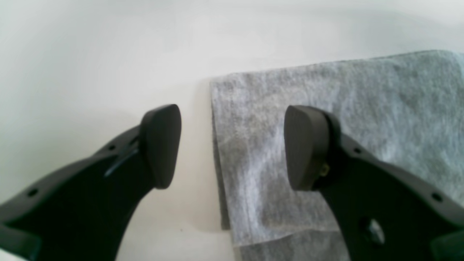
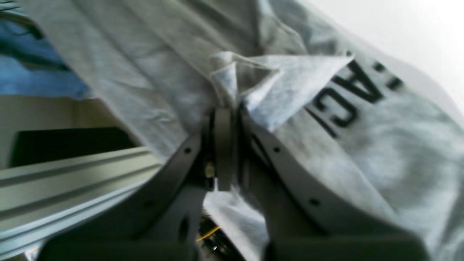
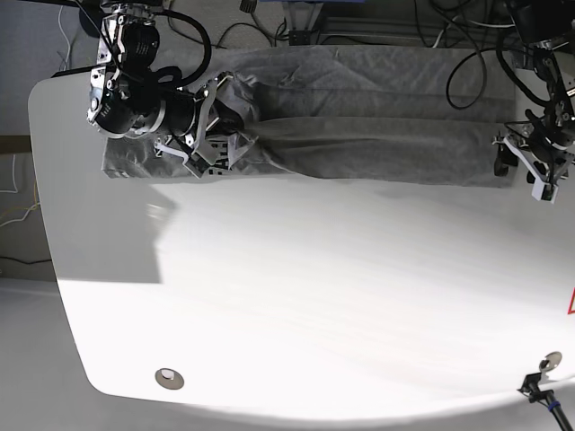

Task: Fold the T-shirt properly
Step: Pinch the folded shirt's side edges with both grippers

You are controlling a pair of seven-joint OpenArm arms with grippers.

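— Where's the shirt [image 3: 359,135]?
— Stretched along the desk's [image 3: 296,296] far edge, cables [image 3: 449,54] behind. Right end effector [image 2: 226,108] pinches its bunched end; left end effector [image 1: 232,145] gapes, straddling the other edge.

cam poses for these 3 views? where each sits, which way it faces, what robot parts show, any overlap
Left wrist: sits behind the left gripper, looking down at the table; both open fingers show, straddling a folded corner of the T-shirt.
Right wrist: sits behind the right gripper, looking along the shut fingers pinching a bunch of T-shirt fabric; black lettering shows.
Base: overhead, looking down on the whole table; both arms at the far edge, right gripper on the picture's left, left gripper on its right.
Shared: all three see the T-shirt; base shows both grippers.
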